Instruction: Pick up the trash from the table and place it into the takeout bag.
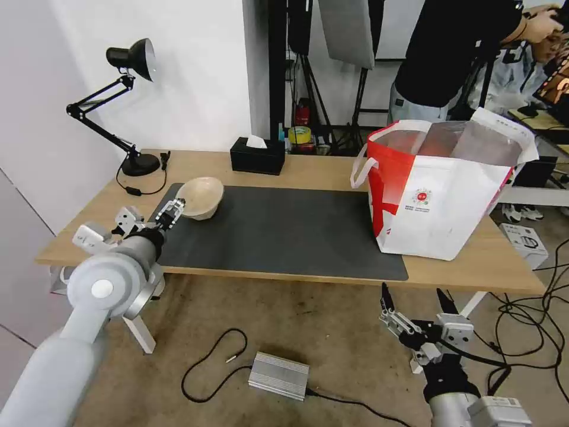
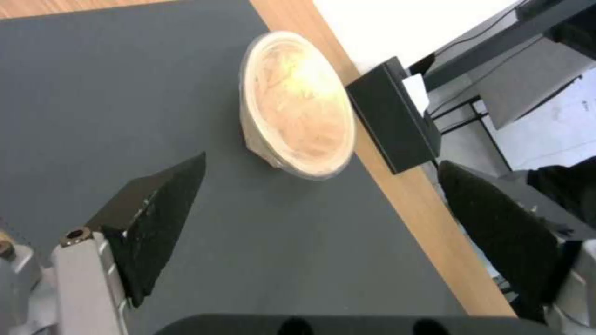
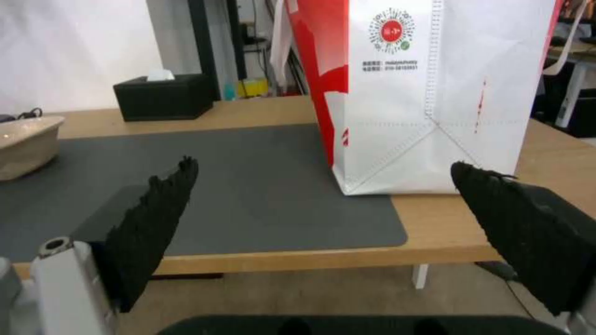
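The left gripper (image 1: pixel 173 210) is wide open and holds nothing, just beside the bowl (image 1: pixel 201 197) on the mat (image 1: pixel 284 237). The right gripper (image 1: pixel 415 302) hangs open, low, near the table's (image 1: pixel 320 169) front. The bag (image 1: pixel 441 190) stands at the right.

Near the frame's top centre, the beige paper bowl (image 2: pixel 298 104) lies tilted on the dark mat (image 2: pixel 124 93), beyond the left gripper's (image 2: pixel 323 218) spread fingers (image 2: pixel 155 218).
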Controlling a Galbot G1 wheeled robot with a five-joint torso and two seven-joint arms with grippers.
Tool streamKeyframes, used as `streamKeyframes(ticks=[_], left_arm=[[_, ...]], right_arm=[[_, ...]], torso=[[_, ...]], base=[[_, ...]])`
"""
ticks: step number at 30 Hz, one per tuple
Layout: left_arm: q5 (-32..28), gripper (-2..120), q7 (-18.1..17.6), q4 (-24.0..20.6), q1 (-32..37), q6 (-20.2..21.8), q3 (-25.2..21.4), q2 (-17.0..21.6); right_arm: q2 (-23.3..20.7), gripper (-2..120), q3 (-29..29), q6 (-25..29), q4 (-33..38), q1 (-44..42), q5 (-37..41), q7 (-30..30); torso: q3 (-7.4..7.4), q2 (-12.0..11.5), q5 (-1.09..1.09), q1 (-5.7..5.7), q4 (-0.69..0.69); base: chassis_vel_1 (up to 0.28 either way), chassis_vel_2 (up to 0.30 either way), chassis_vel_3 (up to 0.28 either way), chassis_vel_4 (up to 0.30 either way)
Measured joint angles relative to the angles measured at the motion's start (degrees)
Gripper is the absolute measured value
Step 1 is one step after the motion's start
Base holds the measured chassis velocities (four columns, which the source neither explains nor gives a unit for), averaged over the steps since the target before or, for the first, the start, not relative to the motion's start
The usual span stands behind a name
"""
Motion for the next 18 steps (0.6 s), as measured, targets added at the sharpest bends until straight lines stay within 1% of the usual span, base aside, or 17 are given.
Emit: streamKeyframes(ticks=[13,18], left_arm=[[-0.31,100,-0.45,3.17,-3.17,0.2,1.62,-0.31],[-0.49,100,-0.63,5.01,-4.7,0.38,2.33,-0.81]], right_arm=[[0.0,100,0.0,0.0,0.0,0.0,0.0,0.0],[0.0,100,0.0,0.0,0.0,0.0,0.0,0.0]], torso=[[0.0,0.0,0.0,0.0,0.0],[0.0,0.0,0.0,0.0,0.0]], base=[[0.0,0.0,0.0,0.0],[0.0,0.0,0.0,0.0]])
